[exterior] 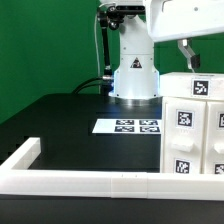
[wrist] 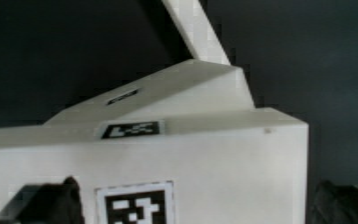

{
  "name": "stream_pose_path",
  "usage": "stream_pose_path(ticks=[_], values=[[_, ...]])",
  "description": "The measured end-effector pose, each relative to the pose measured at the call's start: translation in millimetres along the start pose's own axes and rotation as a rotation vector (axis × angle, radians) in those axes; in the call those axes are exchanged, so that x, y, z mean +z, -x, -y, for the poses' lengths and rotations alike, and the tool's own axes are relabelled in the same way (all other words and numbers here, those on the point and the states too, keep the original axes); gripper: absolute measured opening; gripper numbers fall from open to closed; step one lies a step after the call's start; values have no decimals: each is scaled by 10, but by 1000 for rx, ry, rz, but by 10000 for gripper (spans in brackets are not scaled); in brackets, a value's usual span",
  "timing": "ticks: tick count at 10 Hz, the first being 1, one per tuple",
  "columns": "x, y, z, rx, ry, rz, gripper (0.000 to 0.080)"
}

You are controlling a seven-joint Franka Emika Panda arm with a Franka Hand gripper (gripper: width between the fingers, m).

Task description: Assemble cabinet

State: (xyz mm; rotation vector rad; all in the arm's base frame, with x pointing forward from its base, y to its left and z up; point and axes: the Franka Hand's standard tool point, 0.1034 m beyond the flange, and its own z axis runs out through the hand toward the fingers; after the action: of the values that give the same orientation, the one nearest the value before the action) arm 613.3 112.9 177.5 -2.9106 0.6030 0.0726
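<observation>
The cabinet [exterior: 192,122] is a white box-shaped unit of smaller white boxes with square black-and-white tags, standing at the exterior view's right. My gripper [exterior: 190,60] hangs just above its top. In the wrist view the cabinet's white top [wrist: 194,150] fills the lower picture, with a tag [wrist: 137,205] between my dark fingers [wrist: 43,205]. The gripper [wrist: 197,212] is spread wide and open, one finger over the white surface and the other just past its edge. I see no grip on anything.
The marker board [exterior: 135,126] lies flat on the black table before the robot base [exterior: 135,75]. A long low white rail [exterior: 100,184] runs along the front and turns back at the exterior view's left [exterior: 20,155].
</observation>
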Motion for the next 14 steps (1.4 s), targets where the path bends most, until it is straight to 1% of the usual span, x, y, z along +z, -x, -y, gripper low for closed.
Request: stream_pose_path(ticks=[2, 3, 4, 6, 7, 9, 11, 12, 14], values=[[1, -4, -9, -123, 2, 0, 648], [-5, -12, -28, -259, 25, -4, 648], [-24, -34, -44, -448, 82, -17, 648], [-11, -75, -70, -808, 139, 7, 648], [8, -94, -71, -890, 146, 19, 648], [8, -106, -89, -964, 147, 23, 648], [10, -114, -102, -1092, 153, 34, 648], [9, -120, -101, -1246, 182, 48, 648], [60, -86, -78, -1404, 200, 75, 648]])
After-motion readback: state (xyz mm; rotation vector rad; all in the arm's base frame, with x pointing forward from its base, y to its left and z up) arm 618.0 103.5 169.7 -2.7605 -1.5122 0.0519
